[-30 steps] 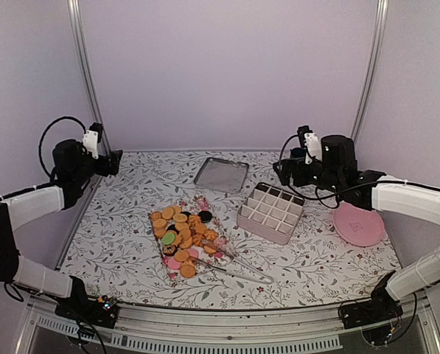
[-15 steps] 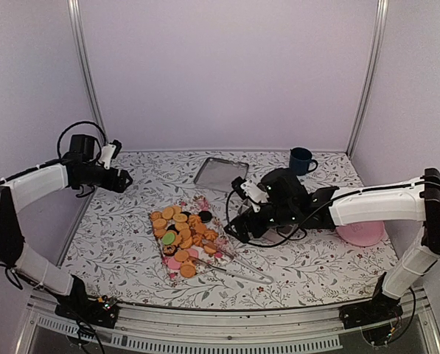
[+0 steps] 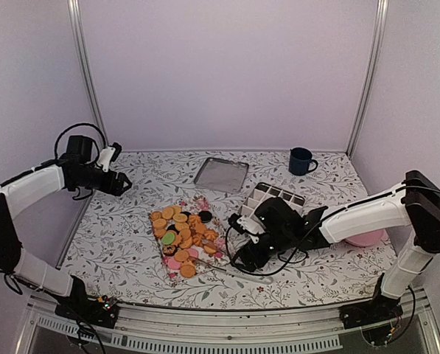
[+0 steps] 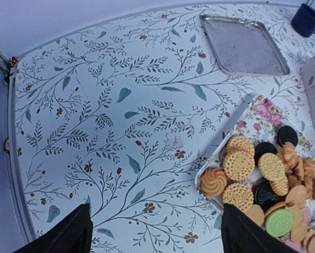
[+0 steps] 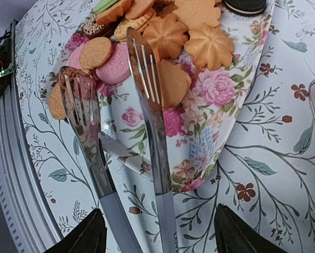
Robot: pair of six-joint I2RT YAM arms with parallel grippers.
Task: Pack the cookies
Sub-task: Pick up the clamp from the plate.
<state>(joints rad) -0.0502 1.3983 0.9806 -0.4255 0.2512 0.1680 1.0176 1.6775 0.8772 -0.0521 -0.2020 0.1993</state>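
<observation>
The cookies point(image 3: 181, 237) lie heaped on a flowered tray point(image 3: 203, 203) at the table's middle: mostly orange-golden, a few dark, pink, one green. Metal tongs point(image 5: 146, 100) rest with their tips on the tray's near right corner. My right gripper point(image 3: 243, 259) is open and low over the tongs' handles; in the right wrist view it point(image 5: 160, 240) has one finger on each side of both tong arms, and the cookies point(image 5: 168, 34) lie beyond. My left gripper point(image 3: 124, 184) is open and empty over bare table left of the tray; in the left wrist view it point(image 4: 157, 237) sees the cookies point(image 4: 257, 168) at lower right.
A white divided box point(image 3: 273, 195) stands behind my right arm. A silver tray point(image 3: 221, 174) and a dark blue mug point(image 3: 301, 160) are at the back. A pink plate point(image 3: 368, 238) shows partly behind the right forearm.
My right arm has swung from the back right, forward and left, down to the tongs by the tray. My left gripper has dropped and shifted slightly right.
</observation>
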